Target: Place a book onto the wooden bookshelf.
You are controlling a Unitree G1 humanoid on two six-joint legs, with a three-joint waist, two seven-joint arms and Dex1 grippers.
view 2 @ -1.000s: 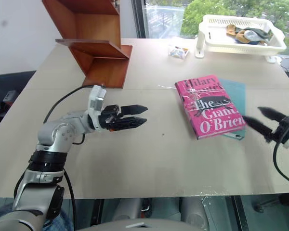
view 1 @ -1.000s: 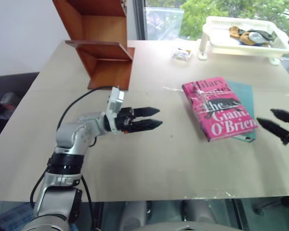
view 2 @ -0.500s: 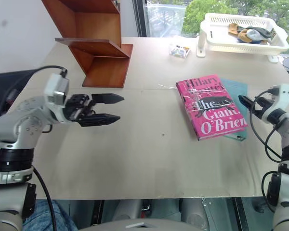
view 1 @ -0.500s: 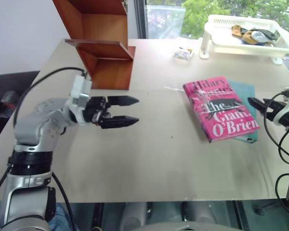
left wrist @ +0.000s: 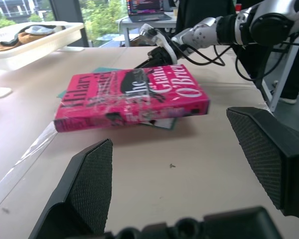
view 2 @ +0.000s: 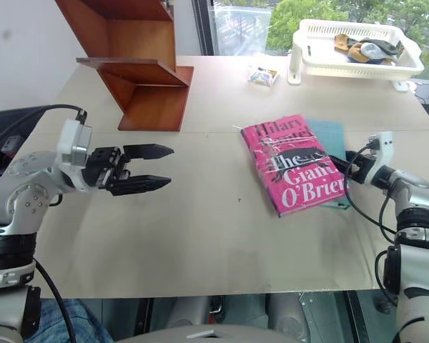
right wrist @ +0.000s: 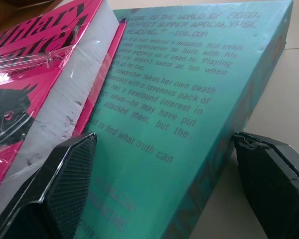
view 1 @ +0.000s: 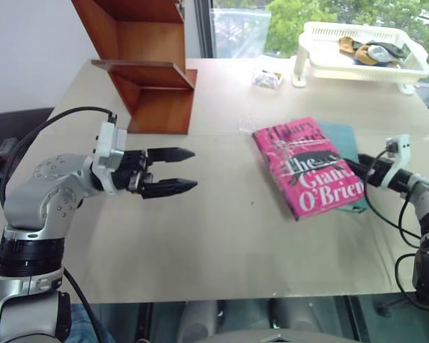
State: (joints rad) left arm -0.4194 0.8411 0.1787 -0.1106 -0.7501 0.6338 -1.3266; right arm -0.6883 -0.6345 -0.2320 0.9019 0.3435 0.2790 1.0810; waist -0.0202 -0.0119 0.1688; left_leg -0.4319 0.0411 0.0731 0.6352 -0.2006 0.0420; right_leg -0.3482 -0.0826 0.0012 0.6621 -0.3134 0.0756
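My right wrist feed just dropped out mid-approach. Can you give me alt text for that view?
The right gripper is open, its two black fingers straddling the near edge of the teal book on the table. The pink book lies on top of the teal one, its white page edge showing.

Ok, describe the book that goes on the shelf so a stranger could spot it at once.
On the beige table, look right of centre, in front of the white basket. The book lies flat there on a teal book. It is bright pink with white lettering and a black animal figure.
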